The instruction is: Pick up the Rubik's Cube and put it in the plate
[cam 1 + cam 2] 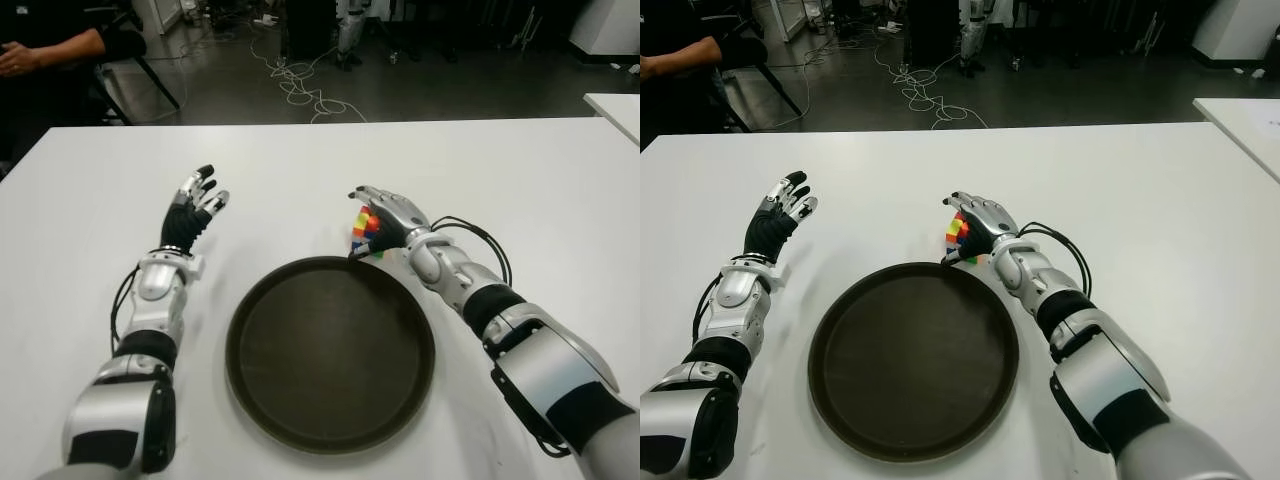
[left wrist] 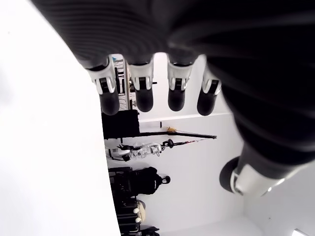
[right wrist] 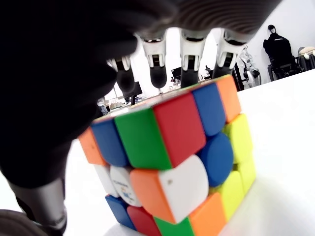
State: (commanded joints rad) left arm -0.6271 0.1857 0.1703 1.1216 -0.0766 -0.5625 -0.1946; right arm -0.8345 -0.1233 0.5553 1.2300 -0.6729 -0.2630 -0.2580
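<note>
The Rubik's Cube [image 1: 363, 232] stands on the white table [image 1: 300, 160] just beyond the far rim of the round dark plate [image 1: 330, 350]. My right hand [image 1: 385, 215] is cupped over the cube from the right. In the right wrist view the cube [image 3: 182, 162] fills the picture, still sitting on the table, while the fingers [image 3: 189, 59] reach straight out over its top and the thumb stands beside it; none of them is curled around it. My left hand [image 1: 195, 205] shows to the left of the plate, fingers [image 2: 142, 93] spread and holding nothing.
A person's arm [image 1: 50, 50] shows at the far left beyond the table. Cables [image 1: 300, 85] lie on the floor behind it. The corner of a second white table [image 1: 615, 105] is at the right. Bare tabletop lies around the plate.
</note>
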